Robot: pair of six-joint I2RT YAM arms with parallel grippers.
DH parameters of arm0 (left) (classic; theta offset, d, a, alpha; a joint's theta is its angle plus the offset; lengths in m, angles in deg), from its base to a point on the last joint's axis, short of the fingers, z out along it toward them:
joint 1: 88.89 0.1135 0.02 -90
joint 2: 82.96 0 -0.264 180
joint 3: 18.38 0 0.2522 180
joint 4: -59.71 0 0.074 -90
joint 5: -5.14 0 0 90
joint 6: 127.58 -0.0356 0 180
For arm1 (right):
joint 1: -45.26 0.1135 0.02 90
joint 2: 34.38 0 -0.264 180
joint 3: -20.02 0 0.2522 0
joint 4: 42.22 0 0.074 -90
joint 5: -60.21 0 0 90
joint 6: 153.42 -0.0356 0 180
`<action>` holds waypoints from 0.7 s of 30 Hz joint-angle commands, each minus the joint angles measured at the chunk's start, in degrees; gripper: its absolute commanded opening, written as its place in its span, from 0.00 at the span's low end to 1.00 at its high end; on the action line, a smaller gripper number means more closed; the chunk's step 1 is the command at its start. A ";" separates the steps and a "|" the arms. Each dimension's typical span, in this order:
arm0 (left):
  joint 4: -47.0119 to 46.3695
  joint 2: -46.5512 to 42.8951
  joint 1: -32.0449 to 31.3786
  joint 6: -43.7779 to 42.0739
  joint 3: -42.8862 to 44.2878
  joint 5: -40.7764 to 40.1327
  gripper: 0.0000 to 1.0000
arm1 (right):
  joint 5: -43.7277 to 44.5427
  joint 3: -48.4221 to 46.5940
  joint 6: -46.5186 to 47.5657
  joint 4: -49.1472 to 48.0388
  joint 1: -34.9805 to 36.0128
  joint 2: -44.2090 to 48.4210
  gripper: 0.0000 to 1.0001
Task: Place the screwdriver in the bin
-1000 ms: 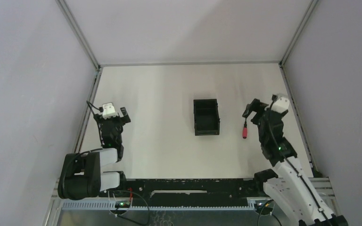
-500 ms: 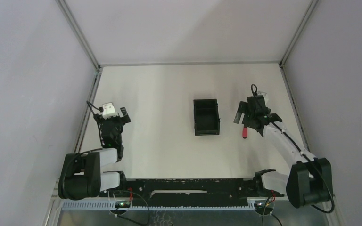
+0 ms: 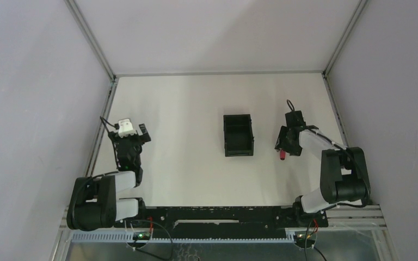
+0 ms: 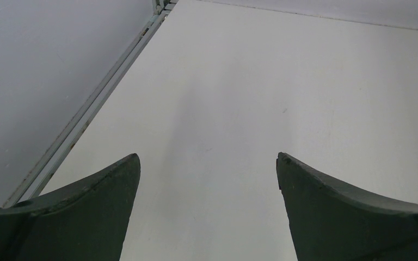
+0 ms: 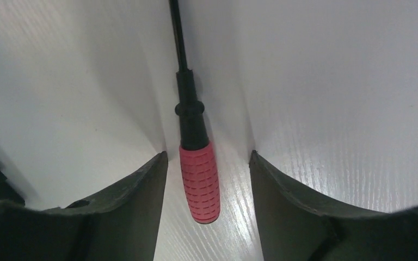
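**Red-handled screwdriver lies on the table between the parted right jaws, apart from the bin**

The small screwdriver (image 5: pixel 198 182) has a stubby red handle moulded in a ribbed grid. A smooth black collar above it narrows to a thin dark shaft. It lies flat on the matt white table (image 3: pixel 179 109), whose surface shows a faint wood-grain sheen in the right wrist view. The right jaws stand apart and straddle the handle. Their dark, curved fingers (image 5: pixel 133 209) leave a slim strip of table on each side and do not touch it.

The small black rectangular plastic bin (image 3: pixel 238 154) sits upright to the left of the screwdriver, with a band of bare table between them. Its inside is dark, and a cross divider can only just be made out.

From above, the right arm covers most of the screwdriver, so only the red end shows. In the wrist view the shaft tip is cut off by the top edge.

The left jaws are wide apart over bare table. Their dull green fingers (image 4: pixel 92 212) grip nothing and sit near the metal rail (image 4: pixel 90 106) at the table's left edge. Grey walls close in both sides and the far end.
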 commanded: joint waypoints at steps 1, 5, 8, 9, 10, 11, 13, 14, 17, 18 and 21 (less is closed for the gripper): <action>-0.87 -0.05 -0.07 0.52 1.75 -0.27 1.00 | -0.40 -2.99 -0.26 -1.09 -0.88 -1.68 0.61; -0.87 -0.07 -0.06 0.52 1.74 -0.33 1.00 | 0.04 -4.05 -0.36 -0.38 -0.95 -3.75 0.39; -0.87 -0.07 -0.07 0.52 1.81 -0.34 1.00 | 0.59 -4.41 -0.36 -0.07 -0.95 -3.71 0.23; -0.87 -0.07 -0.07 0.52 1.82 -0.32 1.00 | 0.91 -4.73 -0.29 0.31 -0.95 -3.40 0.20; -0.87 -0.07 -0.09 0.52 1.75 -0.29 1.00 | 1.04 -5.33 -0.09 1.10 -0.95 -2.94 0.17; -0.87 -0.07 -0.07 0.52 1.76 -0.33 1.00 | 1.09 -5.97 0.25 1.84 -0.88 -2.13 0.15; -0.87 -0.07 -0.07 0.52 1.80 -0.32 1.00 | 1.25 -7.54 1.13 3.56 -0.38 -0.02 0.13; -0.87 -0.07 -0.06 0.52 1.75 -0.31 1.00 | 1.75 -8.35 1.54 4.49 0.11 1.37 0.12; -0.87 -0.07 -0.07 0.52 1.82 -0.31 1.00 | 2.83 -11.23 3.08 7.88 2.29 6.17 0.12; -0.87 -0.07 -0.06 0.52 1.74 -0.29 1.00 | 2.73 -12.17 4.04 8.63 3.47 7.57 0.12; -0.87 -0.07 -0.06 0.52 1.79 -0.33 1.00 | 1.66 -14.03 8.50 8.60 8.34 12.41 0.12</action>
